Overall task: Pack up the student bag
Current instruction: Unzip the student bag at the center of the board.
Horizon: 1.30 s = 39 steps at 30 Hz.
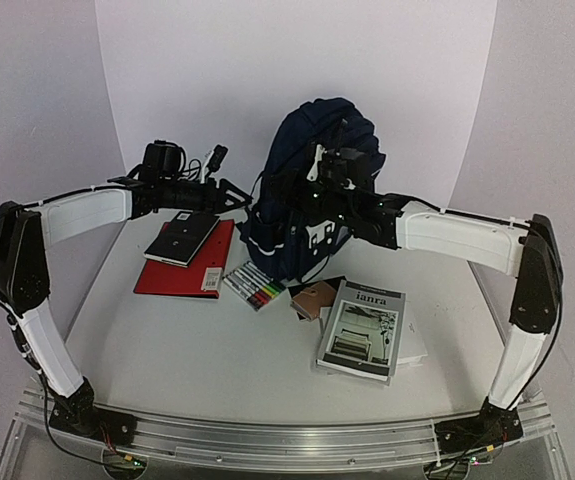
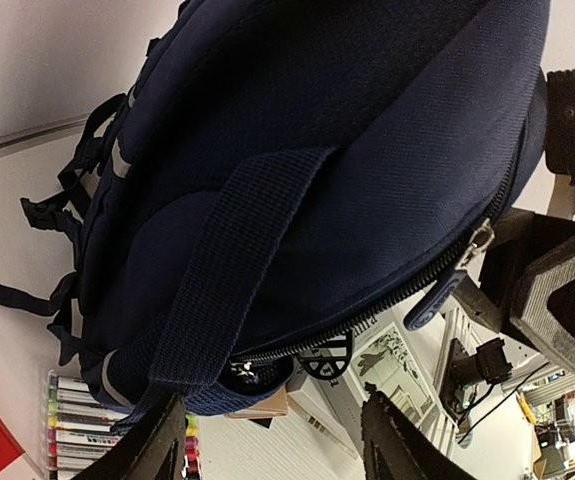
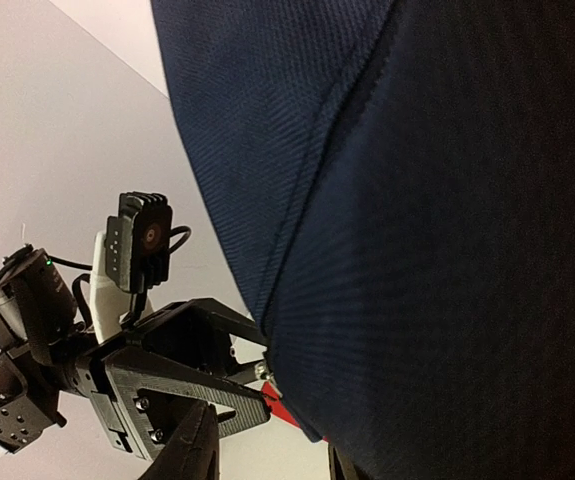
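Bag: upright at the back middle of the bench; inside hidden.
Marker pack: pens in a row, just in front of the bag.
Left pincer: spread at the bag's side, holding nothing.
Right pincer: against the bag's cloth; grip cannot be told.

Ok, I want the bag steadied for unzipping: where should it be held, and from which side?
Take the student bag by its webbing carry handle, mid-span, coming from the robot's left and pinching across the strap's width: it looks flat, narrow and slightly proud of the fabric, and faces that way.
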Each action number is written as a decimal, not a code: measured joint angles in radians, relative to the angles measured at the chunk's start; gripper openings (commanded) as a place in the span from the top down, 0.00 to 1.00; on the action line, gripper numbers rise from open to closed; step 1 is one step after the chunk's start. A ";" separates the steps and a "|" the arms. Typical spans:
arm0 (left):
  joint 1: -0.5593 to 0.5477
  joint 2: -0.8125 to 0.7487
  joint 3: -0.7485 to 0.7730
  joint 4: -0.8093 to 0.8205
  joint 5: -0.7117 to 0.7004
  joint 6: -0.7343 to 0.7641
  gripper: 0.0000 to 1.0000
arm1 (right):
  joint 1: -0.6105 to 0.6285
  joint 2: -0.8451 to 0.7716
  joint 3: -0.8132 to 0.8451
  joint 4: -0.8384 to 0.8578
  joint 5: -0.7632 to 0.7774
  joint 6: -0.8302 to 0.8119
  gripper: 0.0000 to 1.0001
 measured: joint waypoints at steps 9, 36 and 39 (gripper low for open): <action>0.000 0.088 0.034 0.017 -0.030 -0.005 0.39 | 0.001 0.037 0.031 -0.024 0.025 0.007 0.71; 0.001 0.159 0.043 0.098 0.018 -0.127 1.00 | -0.002 0.091 0.089 -0.033 -0.039 0.011 0.85; 0.001 0.159 0.036 0.110 0.024 -0.134 1.00 | -0.002 0.094 0.093 -0.033 -0.054 0.014 0.85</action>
